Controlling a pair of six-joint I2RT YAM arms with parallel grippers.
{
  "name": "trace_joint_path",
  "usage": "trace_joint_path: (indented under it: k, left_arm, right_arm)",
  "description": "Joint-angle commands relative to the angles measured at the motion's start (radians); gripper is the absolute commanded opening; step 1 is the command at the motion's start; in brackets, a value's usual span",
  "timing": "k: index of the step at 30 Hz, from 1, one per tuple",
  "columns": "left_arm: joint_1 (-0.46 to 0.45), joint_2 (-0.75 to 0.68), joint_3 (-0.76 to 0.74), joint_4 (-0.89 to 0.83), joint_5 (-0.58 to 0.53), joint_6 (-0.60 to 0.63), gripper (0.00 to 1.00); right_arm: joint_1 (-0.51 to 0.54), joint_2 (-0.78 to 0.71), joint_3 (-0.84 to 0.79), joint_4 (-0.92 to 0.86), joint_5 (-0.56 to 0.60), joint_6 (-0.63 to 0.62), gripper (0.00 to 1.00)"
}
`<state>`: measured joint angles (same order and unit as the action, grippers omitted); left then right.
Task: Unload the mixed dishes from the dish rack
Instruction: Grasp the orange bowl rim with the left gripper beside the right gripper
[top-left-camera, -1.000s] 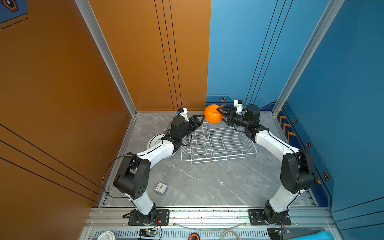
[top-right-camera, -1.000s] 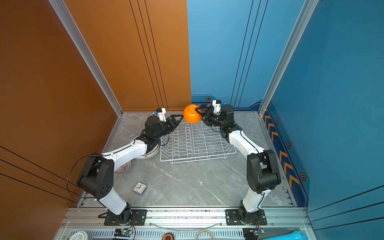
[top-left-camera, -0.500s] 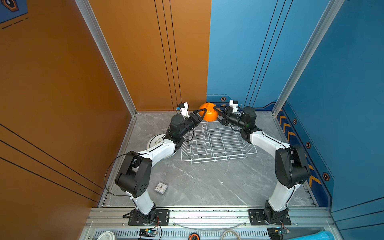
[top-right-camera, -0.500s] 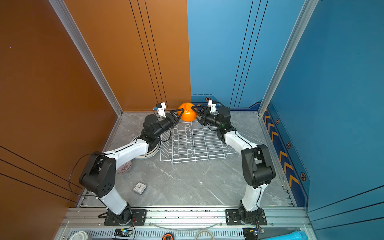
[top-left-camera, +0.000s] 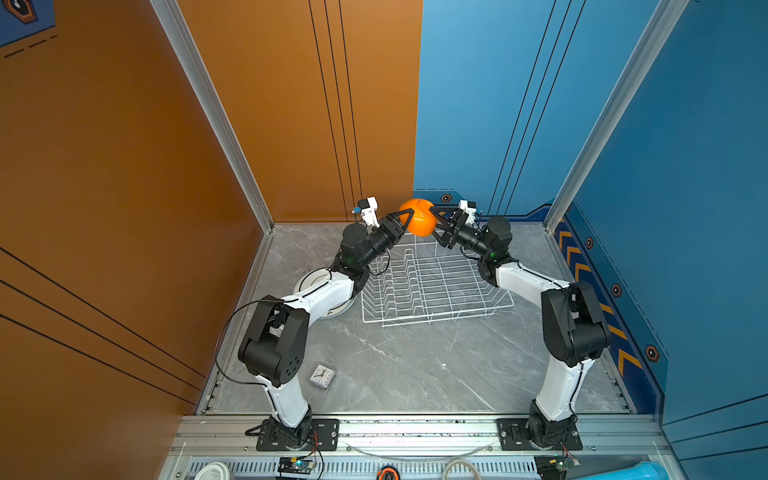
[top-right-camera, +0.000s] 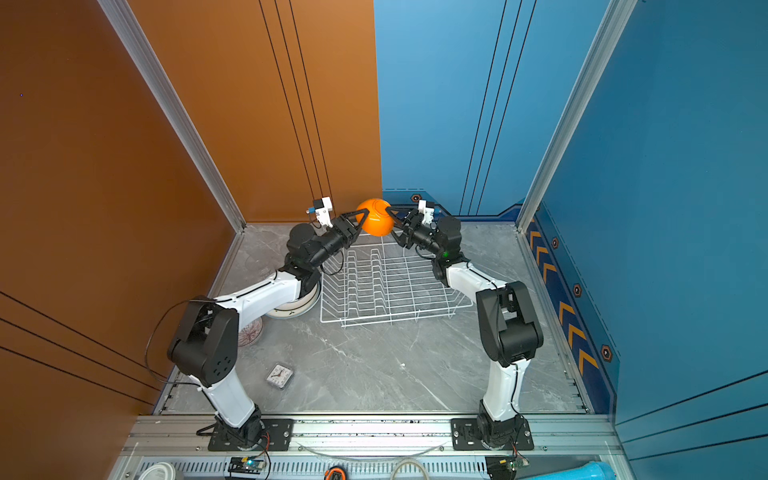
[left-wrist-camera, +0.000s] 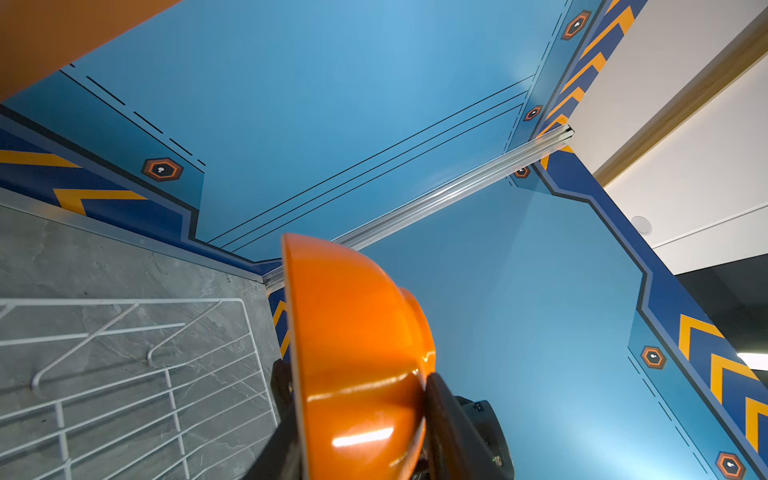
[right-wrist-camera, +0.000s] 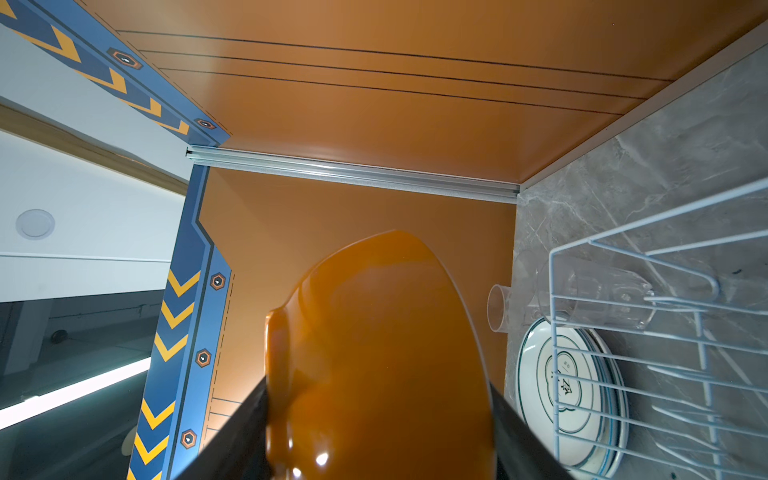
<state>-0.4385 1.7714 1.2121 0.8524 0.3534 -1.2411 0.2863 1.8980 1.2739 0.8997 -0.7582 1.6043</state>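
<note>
Centrally, the orange bowl (top-left-camera: 417, 217) hangs on its side in the air above the far edge of the dish rack (top-left-camera: 428, 286), touching no wire. My right gripper (top-left-camera: 434, 223) clamps it with jaws wide, one finger at the foot and one at the rim. My left gripper (top-left-camera: 406, 224) meets it from the opposite side, its jaws narrow and astride the bowl's wall. Whether they pinch it yet I cannot tell. Below, the rack shows bare dividers in both top views, with no dish in any row. Just beside it, on my left, the plates (right-wrist-camera: 538, 374) lie stacked flat on the table (top-left-camera: 415, 365), partly under my left arm, with clear glasses (right-wrist-camera: 498, 308) near them. A small clock (top-left-camera: 323, 376) sits well apart, toward my left base. Judged from this, unloading is nearly finished. The bowl appears to be the last piece, caught in a hand-over, and what remains is to set it down among the other dishes.
</note>
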Motion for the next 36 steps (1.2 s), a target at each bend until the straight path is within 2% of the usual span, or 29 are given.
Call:
trace_joint_path:
  k: [1,4,8,11,14,18,22,36]
  left_arm:
    - [-0.028,0.028,0.033,0.031,0.063,0.019,0.0]
    - [-0.032,0.028,0.031,0.03,0.059,0.026,0.0]
    - [-0.041,0.025,0.036,0.029,0.059,0.039,0.0]
    - [-0.048,0.026,0.036,0.029,0.054,0.041,0.0]
    - [-0.054,0.027,0.035,0.029,0.049,0.044,0.0]
    - [-0.058,0.028,0.027,0.028,0.039,0.045,0.0]
    - [-0.063,0.028,0.021,0.029,0.034,0.044,0.0]
    - [-0.067,0.029,0.023,0.017,0.031,0.049,0.0]
  right_arm:
    - [0.032,0.005,-0.012,0.099,-0.066,0.009,0.45]
    - [0.031,0.011,-0.017,0.122,-0.059,0.027,0.51]
    - [0.031,0.024,-0.027,0.173,-0.044,0.062,0.52]
    - [0.035,0.036,-0.024,0.2,-0.041,0.08,0.59]
    - [0.039,0.038,-0.023,0.217,-0.041,0.086,0.6]
    - [0.041,0.029,-0.025,0.22,-0.046,0.075,0.77]
    - [0.043,0.011,-0.033,0.174,-0.047,0.03,0.83]
    - [0.047,0.007,-0.033,0.145,-0.047,0.007,0.8]
